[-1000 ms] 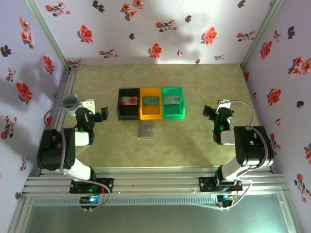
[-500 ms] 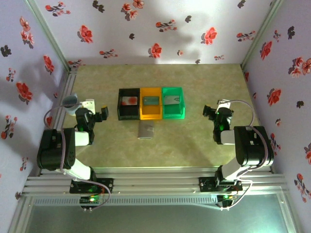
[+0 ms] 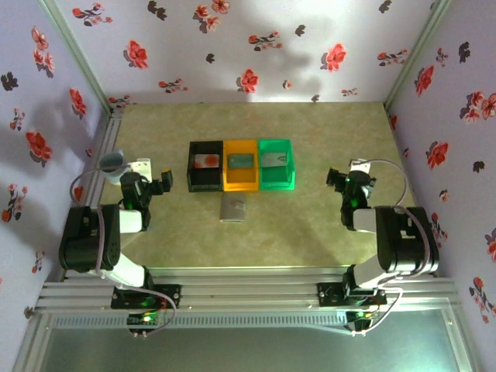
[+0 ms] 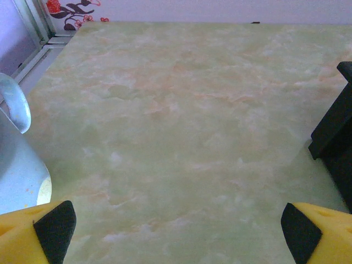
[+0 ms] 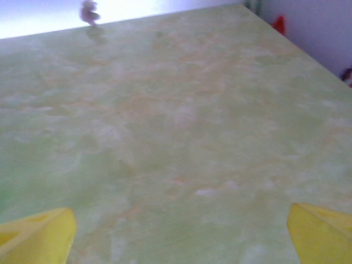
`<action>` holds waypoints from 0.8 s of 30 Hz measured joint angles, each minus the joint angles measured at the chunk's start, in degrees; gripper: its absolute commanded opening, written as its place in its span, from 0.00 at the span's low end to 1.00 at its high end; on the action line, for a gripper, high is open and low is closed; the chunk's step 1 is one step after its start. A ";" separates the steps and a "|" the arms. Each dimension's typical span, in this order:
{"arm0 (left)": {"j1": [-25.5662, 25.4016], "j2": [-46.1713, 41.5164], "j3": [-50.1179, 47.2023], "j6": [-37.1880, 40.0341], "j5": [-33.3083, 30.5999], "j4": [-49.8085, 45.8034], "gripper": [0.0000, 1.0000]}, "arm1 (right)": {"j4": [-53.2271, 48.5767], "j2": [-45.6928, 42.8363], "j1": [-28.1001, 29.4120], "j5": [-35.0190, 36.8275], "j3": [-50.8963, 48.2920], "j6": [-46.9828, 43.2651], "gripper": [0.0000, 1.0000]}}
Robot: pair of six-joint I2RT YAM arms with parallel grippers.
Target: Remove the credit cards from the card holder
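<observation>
Right now both arms are hanging out at the sides. Your left end effector [image 3: 162, 184] is sitting well left of the bins with its fingers spread wide. The right end effector [image 3: 335, 179] is doing the same out on the right, wide and holding nothing. Both wrist views are looking at bare tabletop [image 5: 176, 137] between the yellow fingertips [image 4: 19, 242].

The card holder [image 3: 232, 208] is lying flat in the middle, just in front of the orange bin [image 3: 240, 184]. The credit cards [image 3: 240, 160] are looking sorted already:
- a white card with a red mark [image 3: 205, 160] in the black bin [image 3: 191, 167]
- a grey-green card in the orange bin
- a silvery card [image 3: 273, 160] in the green bin [image 3: 291, 167]

I can't tell from up top whether the card holder is open or shut, or whether anything is hiding inside it.

My guess is you're basically wrapping up. If a card is left in there though, here's what I'd be worrying about:
- **Sliding:** The card holder is looking thin and light. Pinching at it with one end effector is probably going to skate it across the tabletop or shove it into the orange bin.
- **Scraping:** Coming down too steep, you're scraping fingertips on the surface instead of getting under an edge.
- **Collision:** With both arms reaching for the same small spot, you're risking them bumping each other.
</observation>
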 measured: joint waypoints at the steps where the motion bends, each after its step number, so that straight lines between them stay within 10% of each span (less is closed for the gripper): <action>1: 0.00 0.00 0.00 0.00 0.00 0.00 1.00 | -3.02 -2.23 0.00 1.03 0.92 0.35 0.99; 24: 0.17 0.00 0.00 -0.04 -1.16 -0.46 1.00 | -38.12 -21.44 0.26 -0.68 18.95 27.23 0.99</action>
